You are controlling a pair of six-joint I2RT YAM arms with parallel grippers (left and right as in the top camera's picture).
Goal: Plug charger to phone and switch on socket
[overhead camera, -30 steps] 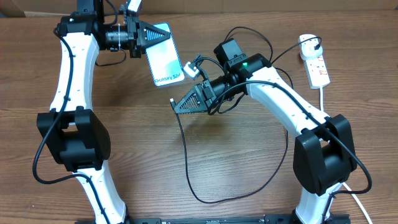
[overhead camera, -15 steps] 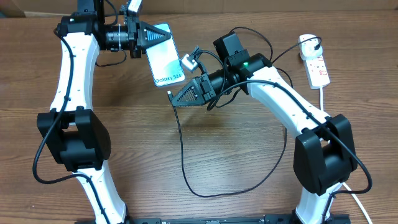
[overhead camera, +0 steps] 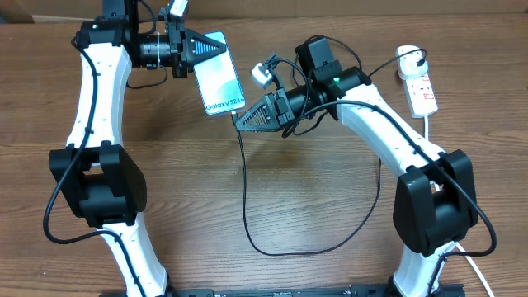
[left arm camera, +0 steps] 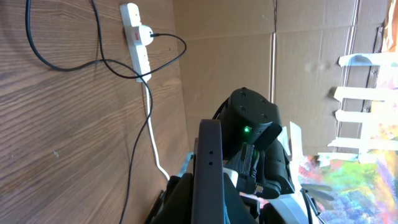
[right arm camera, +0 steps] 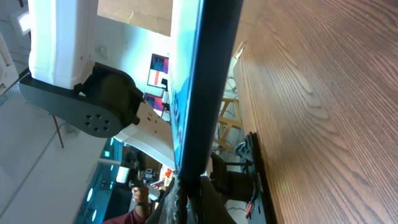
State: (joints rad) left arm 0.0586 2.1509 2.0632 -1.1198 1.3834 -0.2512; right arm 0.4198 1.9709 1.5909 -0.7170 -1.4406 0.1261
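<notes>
In the overhead view my left gripper (overhead camera: 216,48) is shut on the top end of the phone (overhead camera: 219,81) and holds it off the table, screen up. My right gripper (overhead camera: 241,122) is shut on the charger's black connector tip, which sits right at the phone's lower edge. I cannot tell whether the tip is in the port. The charger cable (overhead camera: 244,190) hangs down, loops over the table and climbs to the white plug (overhead camera: 408,56) in the socket (overhead camera: 422,92). The right wrist view shows the phone's dark edge (right arm camera: 205,81) ending at my right gripper (right arm camera: 193,202). In the left wrist view the phone (left arm camera: 209,162) stands edge-on in my left gripper (left arm camera: 208,208).
The socket (left arm camera: 138,37) lies at the far right of the wooden table, with its thick white cord (overhead camera: 429,132) running toward the front. A cardboard wall (left arm camera: 224,43) backs the table. The black cable loop (overhead camera: 313,243) lies across the table's front middle.
My right gripper has carried the connector tip up, from below the phone to its lower edge. The cable loop shifted with it. My left arm and the phone stayed put.
</notes>
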